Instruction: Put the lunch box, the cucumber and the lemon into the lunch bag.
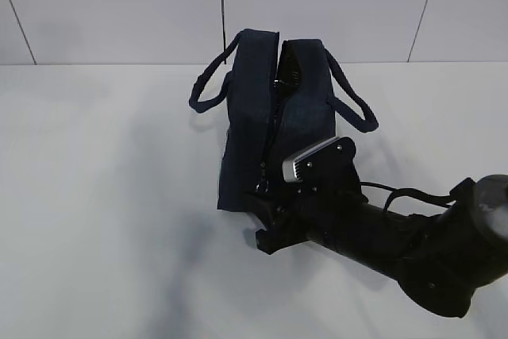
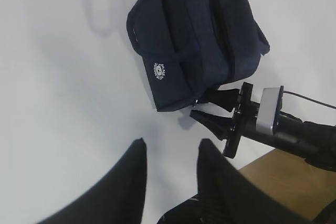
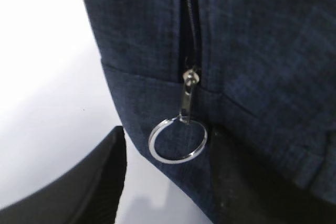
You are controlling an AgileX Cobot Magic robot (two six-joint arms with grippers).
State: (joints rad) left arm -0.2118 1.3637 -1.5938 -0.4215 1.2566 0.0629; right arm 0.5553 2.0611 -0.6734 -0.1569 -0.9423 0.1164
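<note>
Here the right gripper [image 1: 268,224] sits at the near end of the lunch bag [image 1: 274,117], its jaws apart with that end of the bag between them. In the right wrist view one dark finger [image 3: 84,182] stands to the left, clear of the fabric, and the other [image 3: 247,182] lies against the bag's lower right side. Between them hangs the zipper's metal ring pull [image 3: 178,140], dangling free from its slider at the near end of the zip; neither finger touches it. Above the slider the zipper line runs up the bag as a dark gap, and in the exterior view the top of the bag is parted toward the far end, showing a dark interior.

The left gripper [image 2: 170,166] hangs above the bare white table [image 1: 95,196], left of and nearer than the bag, its two fingers moderately apart with nothing between them.

The bag stands in the middle of the table, its two loop handles drooping to either side. A small round white logo [image 2: 159,70] marks one end panel; its ring of lettering is too small to read. The lunch box, cucumber and lemon are not visible in any view.
</note>
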